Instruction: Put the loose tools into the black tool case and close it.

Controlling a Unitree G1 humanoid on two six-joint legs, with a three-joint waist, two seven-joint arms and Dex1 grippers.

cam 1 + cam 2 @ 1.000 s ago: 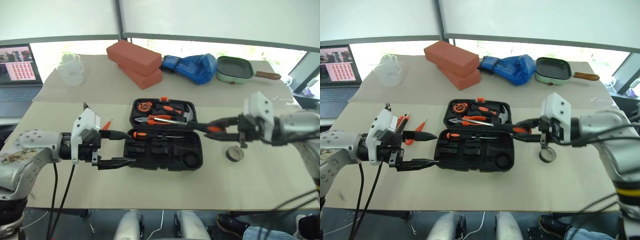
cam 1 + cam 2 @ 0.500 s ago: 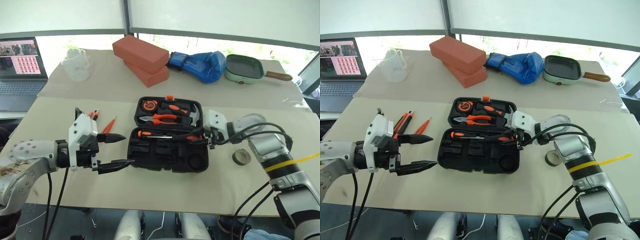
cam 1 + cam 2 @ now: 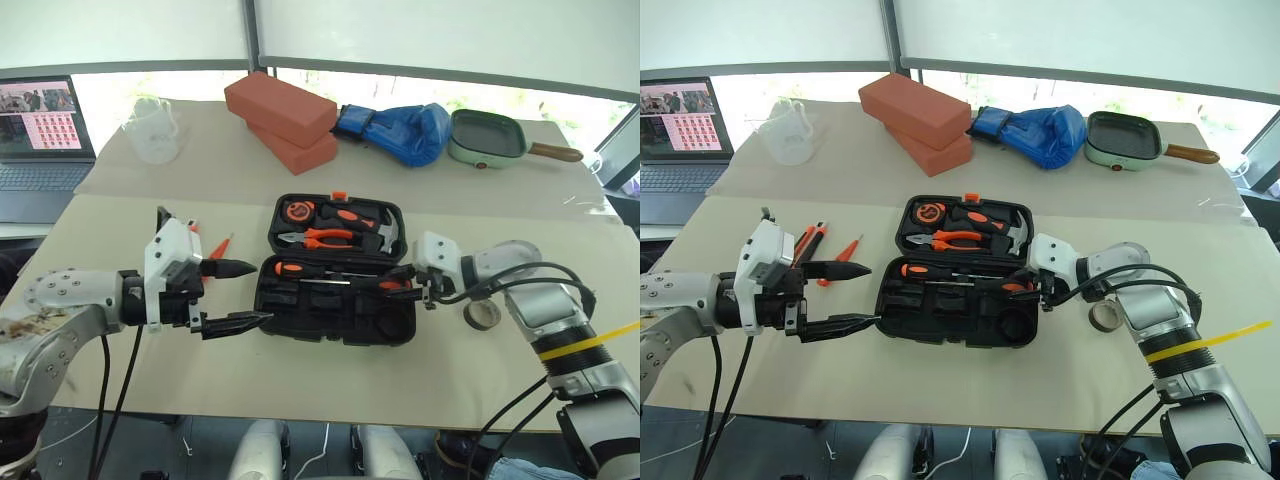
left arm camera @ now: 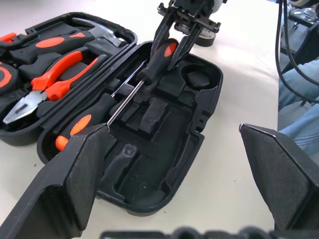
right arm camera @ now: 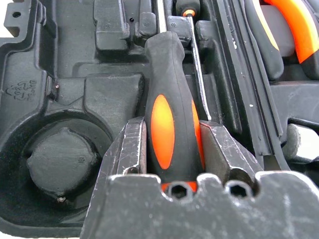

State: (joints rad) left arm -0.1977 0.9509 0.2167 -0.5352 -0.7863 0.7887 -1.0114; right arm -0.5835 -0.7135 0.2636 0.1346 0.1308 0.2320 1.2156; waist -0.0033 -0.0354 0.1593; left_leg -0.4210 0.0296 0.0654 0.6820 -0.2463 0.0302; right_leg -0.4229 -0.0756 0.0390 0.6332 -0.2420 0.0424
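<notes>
The case (image 3: 335, 275) lies open in the middle of the table (image 3: 120, 230). The right gripper (image 3: 1032, 287) is clamped on a screwdriver (image 5: 169, 119) by its handle, holding it low over the near half of the case, beside another screwdriver (image 3: 300, 268) already lying in a slot. The left gripper (image 3: 240, 295) hangs wide open, holding nothing, just off the case's left edge. A third screwdriver (image 3: 843, 254) and the knife (image 3: 805, 240) lie on the table left of the case; the tape roll (image 3: 483, 314) sits to its right.

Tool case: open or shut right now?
Open. The black tool case lies flat with both halves spread, moulded slots exposed; the right hand holds a screwdriver over the near half.
</notes>
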